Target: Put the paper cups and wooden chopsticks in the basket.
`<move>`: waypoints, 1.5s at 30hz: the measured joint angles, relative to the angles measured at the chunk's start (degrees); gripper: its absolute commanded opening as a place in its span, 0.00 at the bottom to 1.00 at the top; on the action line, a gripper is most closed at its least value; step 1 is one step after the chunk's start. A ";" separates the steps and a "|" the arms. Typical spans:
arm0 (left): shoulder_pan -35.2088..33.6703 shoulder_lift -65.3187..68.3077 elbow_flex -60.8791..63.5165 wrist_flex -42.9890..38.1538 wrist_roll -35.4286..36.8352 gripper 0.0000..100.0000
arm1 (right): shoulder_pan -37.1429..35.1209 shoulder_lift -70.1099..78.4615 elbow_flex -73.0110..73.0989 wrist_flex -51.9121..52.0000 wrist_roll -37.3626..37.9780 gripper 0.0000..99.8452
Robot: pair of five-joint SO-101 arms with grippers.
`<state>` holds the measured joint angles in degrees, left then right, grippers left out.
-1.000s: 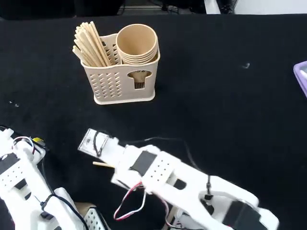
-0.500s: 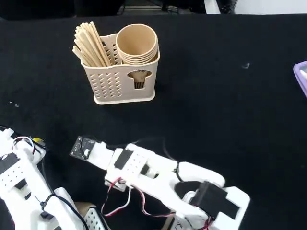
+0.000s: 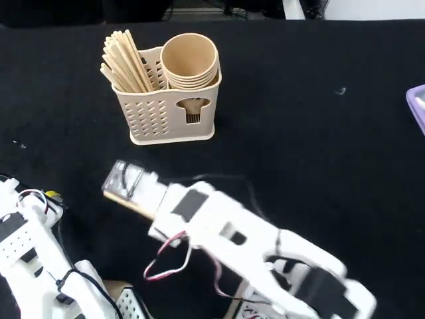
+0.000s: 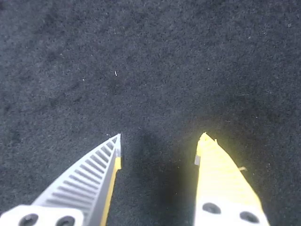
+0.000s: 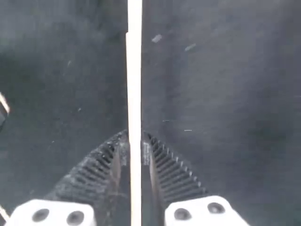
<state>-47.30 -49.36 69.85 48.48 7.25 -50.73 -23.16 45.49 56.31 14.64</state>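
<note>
A beige perforated basket [image 3: 166, 116] stands at the back left of the black table. It holds a bundle of wooden chopsticks [image 3: 123, 63] and a stack of paper cups [image 3: 190, 60]. My right gripper [image 3: 123, 183] hangs in front of the basket, shut on two wooden chopsticks side by side. The right wrist view shows those chopsticks [image 5: 134, 70] running straight out between the closed fingers of the right gripper [image 5: 134, 146]. My left gripper [image 4: 160, 143] stands open over bare black cloth, with nothing between its fingers. The left arm [image 3: 26, 252] sits at the front left corner.
A purple object [image 3: 417, 103] pokes in at the right edge. A small speck [image 3: 340, 91] lies on the cloth at the back right. A perforated white part [image 3: 126, 302] sits at the front edge by the left arm.
The right gripper dipped left over the chopsticks lying on the table, closed on them and rose toward the basket with them. The left arm has not moved.
</note>
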 measured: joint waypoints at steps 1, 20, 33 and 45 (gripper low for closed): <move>0.00 0.00 0.00 0.00 0.00 0.26 | 1.41 -3.08 -0.62 0.70 0.53 0.01; 0.09 0.00 0.00 0.00 0.00 0.26 | 13.54 -11.78 -21.98 -48.70 -1.76 0.01; 0.09 0.00 0.00 0.00 0.00 0.26 | 14.42 18.29 -43.43 -50.37 -2.29 0.01; 0.09 0.00 0.00 0.00 0.00 0.26 | 16.35 24.18 -38.86 -47.47 -2.29 0.26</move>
<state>-47.21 -49.36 69.85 48.48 7.25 -34.37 1.01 6.64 8.84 12.35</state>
